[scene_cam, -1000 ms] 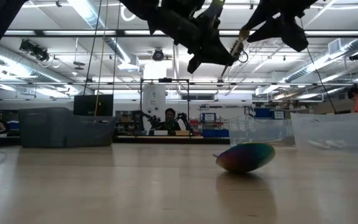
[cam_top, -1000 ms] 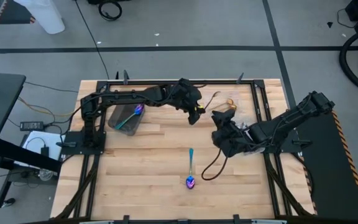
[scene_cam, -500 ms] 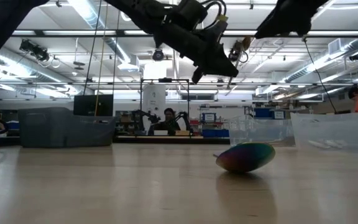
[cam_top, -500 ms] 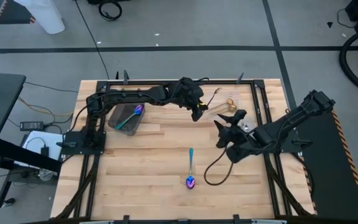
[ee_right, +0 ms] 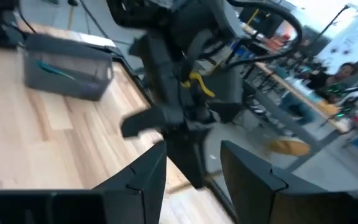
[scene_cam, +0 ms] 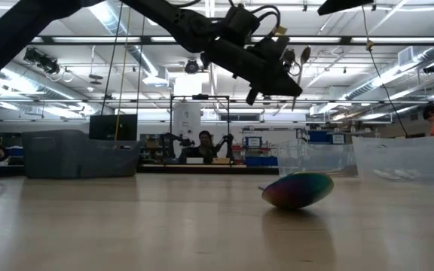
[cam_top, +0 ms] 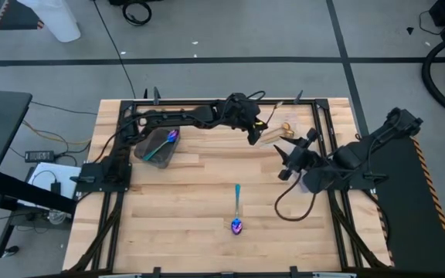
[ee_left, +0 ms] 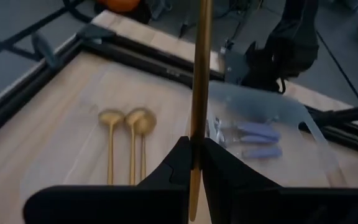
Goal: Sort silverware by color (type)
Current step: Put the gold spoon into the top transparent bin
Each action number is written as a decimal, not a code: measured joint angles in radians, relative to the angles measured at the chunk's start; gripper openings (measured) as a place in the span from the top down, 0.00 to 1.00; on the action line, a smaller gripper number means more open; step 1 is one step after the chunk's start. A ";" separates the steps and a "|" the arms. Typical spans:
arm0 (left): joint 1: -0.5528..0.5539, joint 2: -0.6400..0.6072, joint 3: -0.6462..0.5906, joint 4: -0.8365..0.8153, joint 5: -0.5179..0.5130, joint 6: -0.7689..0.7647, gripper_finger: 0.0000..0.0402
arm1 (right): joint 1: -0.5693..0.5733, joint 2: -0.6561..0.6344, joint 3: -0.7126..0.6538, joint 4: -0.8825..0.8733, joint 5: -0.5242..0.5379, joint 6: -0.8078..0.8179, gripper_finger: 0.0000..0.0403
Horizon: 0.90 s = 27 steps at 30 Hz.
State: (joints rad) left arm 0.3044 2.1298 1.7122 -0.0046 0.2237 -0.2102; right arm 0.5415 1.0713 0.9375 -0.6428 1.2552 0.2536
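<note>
My left gripper [cam_top: 252, 133] is shut on a gold spoon [ee_left: 201, 74] and holds it in the air over the far right of the table; it also shows in the low view [scene_cam: 277, 71]. Below it, three gold spoons [ee_left: 126, 121] lie in a clear container [cam_top: 284, 131], and purple-handled utensils [ee_left: 253, 134] lie in a second clear container beside it. An iridescent spoon [cam_top: 236, 212] lies flat on the table, bowl toward the near edge. Another lies in the dark grey tray [cam_top: 157, 147]. My right gripper [cam_top: 294, 145] is open and empty, right of the left gripper. My left gripper pinches the gold spoon's slim handle [ee_left: 199, 134] between its two fingers. The handle runs straight on past the fingertips, along the fingers. The spoon is lifted clear, above the clear containers.
The black frame rail [cam_top: 315, 123] runs along the table's far and right edges beside the containers. The right arm's cable [cam_top: 284, 208] loops over the table near the loose iridescent spoon. Bare wood lies in the table's middle and near left.
My left gripper has gone toward the table's right and far edges with the gold spoon, over the clear containers. My right gripper has drawn back from it toward the table's right edge and has risen out of the low view.
</note>
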 joint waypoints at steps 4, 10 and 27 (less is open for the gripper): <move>-0.004 0.061 0.096 -0.025 -0.002 0.032 0.93 | 0.000 -0.030 0.000 0.032 -0.053 -0.002 0.60; 0.009 0.139 0.205 -0.089 -0.021 0.050 0.93 | 0.000 -0.046 0.000 0.042 -0.079 0.012 0.60; 0.013 0.259 0.235 -0.039 -0.128 0.094 0.93 | 0.000 -0.046 0.000 0.052 -0.078 0.006 0.60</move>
State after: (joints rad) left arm 0.3178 2.3888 1.9469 -0.0437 0.0962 -0.1157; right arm 0.5415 1.0251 0.9375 -0.5911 1.1770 0.2592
